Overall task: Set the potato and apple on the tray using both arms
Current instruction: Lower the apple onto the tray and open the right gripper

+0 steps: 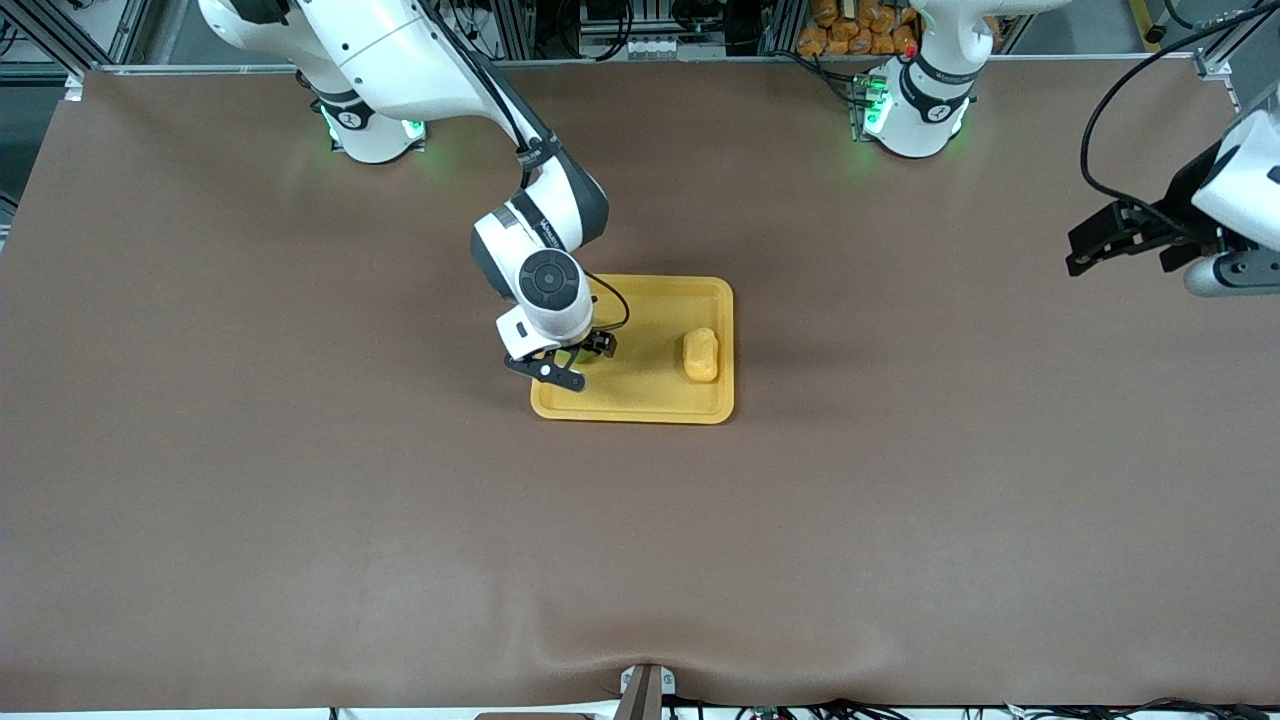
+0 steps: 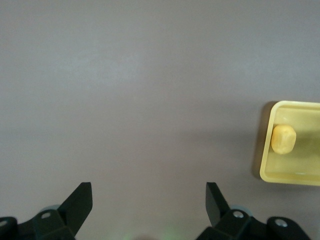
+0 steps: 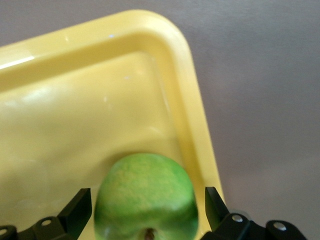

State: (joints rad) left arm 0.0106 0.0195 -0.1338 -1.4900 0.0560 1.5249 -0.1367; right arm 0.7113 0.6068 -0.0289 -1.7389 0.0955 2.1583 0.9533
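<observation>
The right gripper [image 1: 568, 362] is low over the tray [image 1: 650, 400], at the tray's end toward the right arm. Its fingers [image 3: 75, 210] stand wide, one on each side of the apple [image 3: 146, 196], with a clear gap between each fingertip and the green skin. The apple sits between them on the tray floor, close to the rim [image 3: 200, 125] and near a rounded corner. In the front view it is almost wholly hidden under the wrist. It looks released, not held.

The potato [image 1: 701, 355] lies on the tray too, well apart from the right fingers, near the rim at the left arm's end. The left gripper [image 1: 1120, 240] hangs over bare table [image 2: 150, 90] far toward its own end, fingers [image 2: 80, 202] wide and empty; that arm is still drawing back. From its wrist view the tray [image 2: 292, 175] and potato [image 2: 283, 139] show off to one side.

Both pieces seem to be in place, so the step in hand is most likely the retreat. To do it well, keep the fingers spread and lift straight up before any sideways travel, so neither fingertip nudges the apple. It is round and could roll toward the rim or across to the potato. Once the fingertips are above the apple's top, swing away over the table without crossing the potato.
</observation>
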